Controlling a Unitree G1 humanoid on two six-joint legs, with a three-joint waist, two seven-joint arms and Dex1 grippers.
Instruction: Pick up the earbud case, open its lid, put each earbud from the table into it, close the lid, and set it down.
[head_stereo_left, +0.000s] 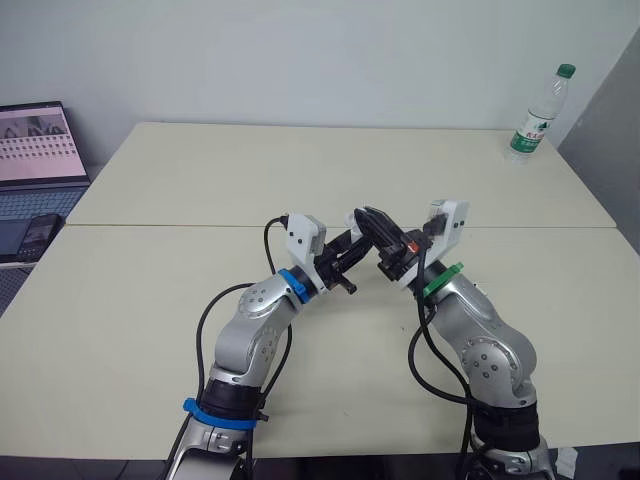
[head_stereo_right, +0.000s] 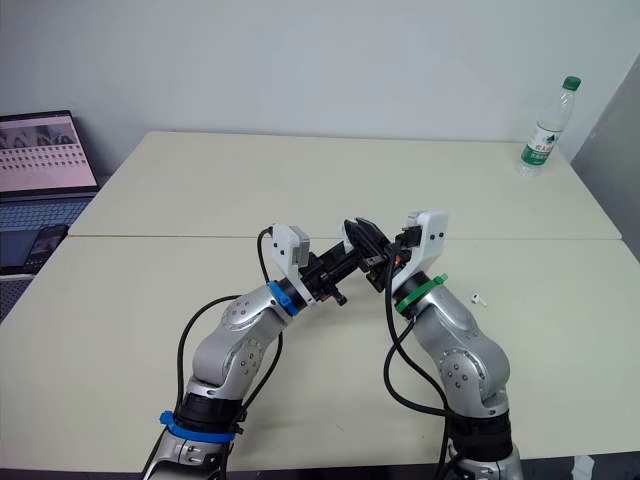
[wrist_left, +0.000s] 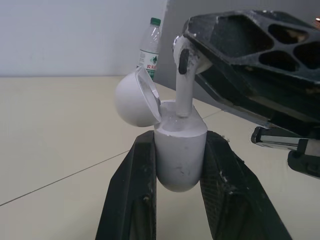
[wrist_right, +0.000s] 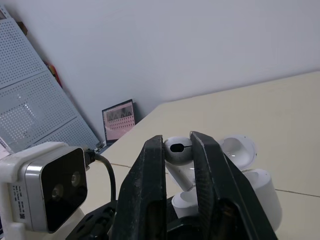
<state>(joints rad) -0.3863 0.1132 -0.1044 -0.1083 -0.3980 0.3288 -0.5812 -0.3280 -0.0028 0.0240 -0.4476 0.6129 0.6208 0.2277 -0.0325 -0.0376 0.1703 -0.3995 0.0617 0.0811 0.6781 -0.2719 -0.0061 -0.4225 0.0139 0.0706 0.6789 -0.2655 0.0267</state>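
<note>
The table (head_stereo_left: 150, 200) spreads pale and wide below my arms, a seam running across its middle. Past its left edge stands an open laptop (head_stereo_left: 35, 150) with a dark phone (head_stereo_left: 38, 232) lying in front of it. A clear water bottle (head_stereo_left: 540, 115) with a green cap stands upright at the table's far right corner.

My two grippers meet in the air above the middle of the table, near the seam. My left gripper (wrist_left: 180, 140) is clamped on the white earbud case (wrist_left: 180, 155), one black finger on each side of its rounded body, and holds it upright. The lid (wrist_left: 132, 97) is hinged back and open.

My right gripper (wrist_right: 177, 145) is pinched on the head of an earbud (wrist_left: 184, 80), whose stem points down into the case's open top.

The other earbud (head_stereo_right: 479, 298) lies on the table's near half, toward its right edge, just beside my right arm.
</note>
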